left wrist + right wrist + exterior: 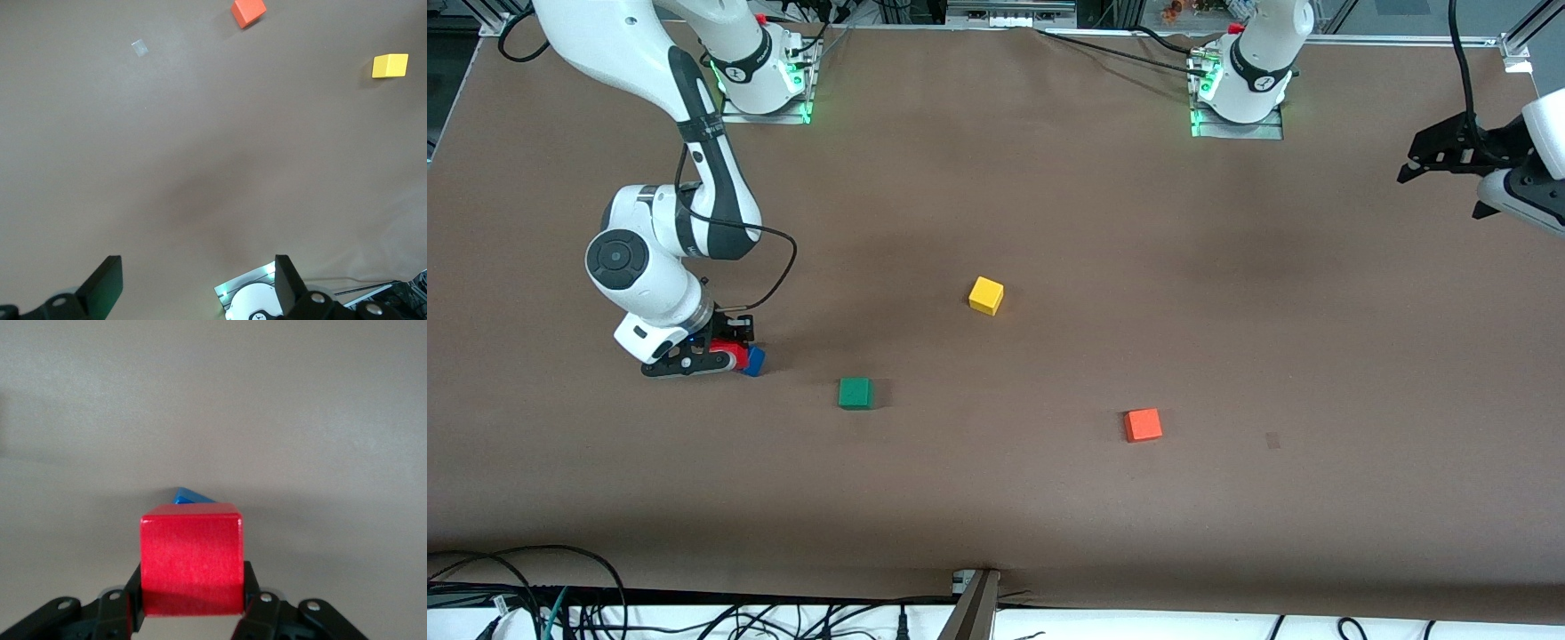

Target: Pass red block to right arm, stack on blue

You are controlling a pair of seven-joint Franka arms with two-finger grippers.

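My right gripper (725,359) is shut on the deep-red block (730,354) and holds it low over the blue cube (755,360) near the right arm's end of the table. In the right wrist view the fingers (257,600) clamp the red block (191,557) on both sides, and only a corner of the blue cube (192,497) shows past it. I cannot tell whether red rests on blue. My left gripper (1440,182) waits raised at the left arm's end of the table, open and empty (197,280).
A green cube (855,393) lies near the blue cube. A yellow cube (986,295) sits mid-table. An orange-red cube (1143,425) lies nearer the front camera, toward the left arm's end. The left wrist view shows the orange-red cube (248,11) and the yellow cube (390,65).
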